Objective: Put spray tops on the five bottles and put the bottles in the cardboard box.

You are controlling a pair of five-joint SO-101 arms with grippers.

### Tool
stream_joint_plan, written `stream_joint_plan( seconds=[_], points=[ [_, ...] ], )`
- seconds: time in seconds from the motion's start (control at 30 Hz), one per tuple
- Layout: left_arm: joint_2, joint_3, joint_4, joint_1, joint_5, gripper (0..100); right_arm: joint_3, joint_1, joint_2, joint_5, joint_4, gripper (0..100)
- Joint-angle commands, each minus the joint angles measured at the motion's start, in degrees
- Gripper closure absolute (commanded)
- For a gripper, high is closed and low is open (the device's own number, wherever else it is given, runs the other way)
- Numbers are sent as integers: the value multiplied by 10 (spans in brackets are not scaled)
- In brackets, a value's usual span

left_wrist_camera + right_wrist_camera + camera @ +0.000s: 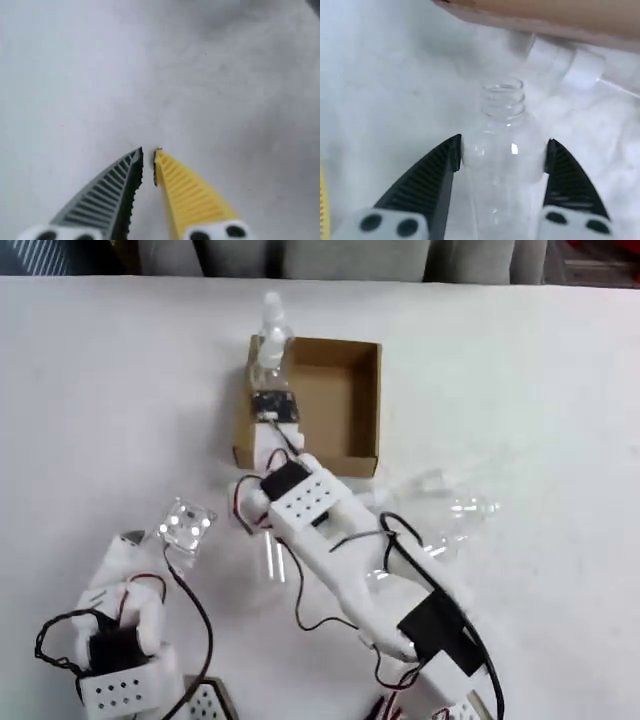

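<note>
while surveyed from the high view, cardboard box point(335, 405): stands open beyond the arms; shows bare brown floor, with no bottle lying on the visible part.
corner bottle point(272, 340): clear, at the box's far left corner, in line with the tip of the right arm point(340, 560); cannot tell whether inside the wall or just outside.
loose bottles point(450, 510): clear, lying on the table point(520, 390) just beside the right arm, outside the box.
shiny piece point(185, 525): on the left arm point(120, 640), outside the box; its wrist camera board, not a bottle.
left wrist view, left gripper point(148, 155): closed down to a narrow slit, gripping nothing, above bare table.
right wrist view, right gripper point(502, 145): clamped on the held bottle point(502, 175), touching it on both sides.
neck point(503, 97): open, threads bare, no spray top fitted.
spray top point(584, 74): white, beyond the held bottle, near a brown cardboard edge; cannot tell whether fitted to anything.
progress: judged early. no bottle confirmed boxed; held bottle uncapped; loose bottles on the table; capping and boxing largely outstanding.
</note>
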Motion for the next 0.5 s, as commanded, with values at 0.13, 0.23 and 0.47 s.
stream_joint_plan(
  seconds=[0.13,0.23,0.47],
  points=[
    [-12,-3,2,-2,-4,943,-21,-15,-40,111,47,765],
    [-12,-3,2,-1,-4,943,-35,-16,-54,133,80,765],
    [-12,-3,0,0,1,943,-39,25,-116,195,138,769]
  ],
)
